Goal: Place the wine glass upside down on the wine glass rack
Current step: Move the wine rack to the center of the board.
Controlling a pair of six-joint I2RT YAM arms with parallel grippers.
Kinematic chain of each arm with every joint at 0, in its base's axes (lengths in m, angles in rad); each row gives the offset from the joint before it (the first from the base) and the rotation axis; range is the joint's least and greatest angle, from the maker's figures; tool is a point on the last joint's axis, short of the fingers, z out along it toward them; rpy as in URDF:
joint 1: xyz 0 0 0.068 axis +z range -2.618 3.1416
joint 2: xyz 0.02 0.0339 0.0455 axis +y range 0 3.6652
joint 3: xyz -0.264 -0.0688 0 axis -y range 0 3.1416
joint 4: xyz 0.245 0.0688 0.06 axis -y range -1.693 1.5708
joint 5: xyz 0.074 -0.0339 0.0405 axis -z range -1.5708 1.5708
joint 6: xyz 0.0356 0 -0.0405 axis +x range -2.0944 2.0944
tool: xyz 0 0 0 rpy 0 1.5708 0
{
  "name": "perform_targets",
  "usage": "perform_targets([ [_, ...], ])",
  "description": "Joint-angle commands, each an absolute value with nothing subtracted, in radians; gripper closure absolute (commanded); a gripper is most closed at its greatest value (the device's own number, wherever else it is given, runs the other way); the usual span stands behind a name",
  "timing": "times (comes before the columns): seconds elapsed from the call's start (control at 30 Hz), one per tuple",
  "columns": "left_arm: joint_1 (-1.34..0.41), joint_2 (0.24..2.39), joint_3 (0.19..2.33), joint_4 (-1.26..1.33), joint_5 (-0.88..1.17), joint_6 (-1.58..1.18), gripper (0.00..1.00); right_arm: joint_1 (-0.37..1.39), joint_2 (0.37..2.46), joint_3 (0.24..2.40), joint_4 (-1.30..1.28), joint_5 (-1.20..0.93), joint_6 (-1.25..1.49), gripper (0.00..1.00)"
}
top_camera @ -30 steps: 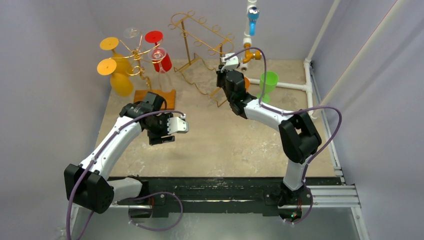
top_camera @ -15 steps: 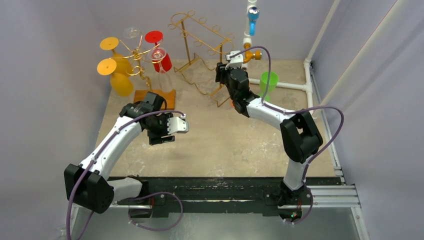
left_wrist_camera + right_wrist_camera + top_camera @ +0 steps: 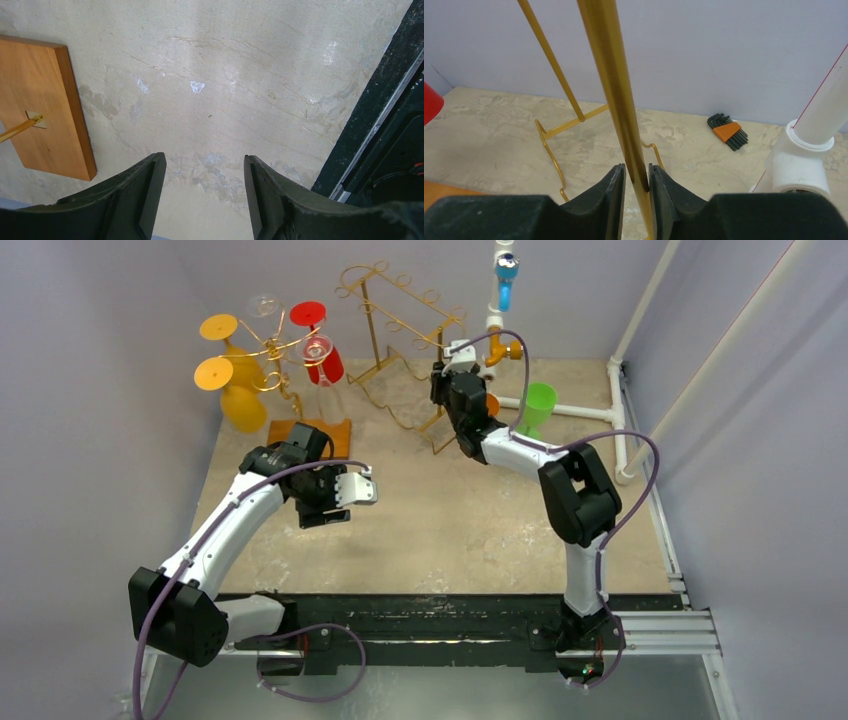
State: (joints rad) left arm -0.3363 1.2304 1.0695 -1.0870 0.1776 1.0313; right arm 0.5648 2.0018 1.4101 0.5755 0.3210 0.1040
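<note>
A green wine glass (image 3: 538, 403) stands upright on the table at the back right. A gold wire rack (image 3: 402, 335) stands at the back centre. My right gripper (image 3: 447, 377) is at its right post. In the right wrist view the gripper (image 3: 636, 171) is closing around the gold post (image 3: 610, 75), which touches the right finger. My left gripper (image 3: 365, 488) hangs open and empty over the bare table, and the left wrist view shows it (image 3: 204, 161) beside a wooden base (image 3: 40, 110).
A second gold rack on the wooden base (image 3: 310, 430) at the back left carries yellow glasses (image 3: 240, 390), a red one (image 3: 322, 355) and a clear one (image 3: 265, 306). White pipes (image 3: 575, 410) and orange-handled hex keys (image 3: 728, 132) lie behind the right gripper. A black rail (image 3: 380, 125) edges the table.
My right arm's elbow has swung left and its gripper has shifted slightly left and back at the rack post, uncovering more of the green glass. The left arm has not moved.
</note>
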Motion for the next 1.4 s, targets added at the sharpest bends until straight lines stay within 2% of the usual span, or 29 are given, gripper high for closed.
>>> perform_targets([
  [0.0, -0.339, 1.235, 1.069, -1.068, 0.169, 1.041, 0.38, 0.568, 1.996, 1.473, 0.629, 0.284, 0.118, 0.74],
  [0.13, -0.339, 1.239, 1.063, -1.063, 0.166, 1.043, 0.38, 0.568, 1.977, 1.447, 0.631, 0.279, 0.116, 0.92],
  [0.23, -0.339, 1.243, 1.065, -1.061, 0.167, 1.043, 0.38, 0.568, 1.947, 1.416, 0.634, 0.285, 0.104, 0.97],
  [1.2, -0.339, 1.238, 1.101, -1.076, 0.201, 1.037, 0.39, 0.561, 1.449, 0.814, 0.679, 0.330, 0.123, 0.98],
  [1.37, -0.339, 1.242, 1.116, -1.074, 0.216, 1.033, 0.39, 0.545, 1.366, 0.750, 0.639, 0.277, 0.138, 0.99],
])
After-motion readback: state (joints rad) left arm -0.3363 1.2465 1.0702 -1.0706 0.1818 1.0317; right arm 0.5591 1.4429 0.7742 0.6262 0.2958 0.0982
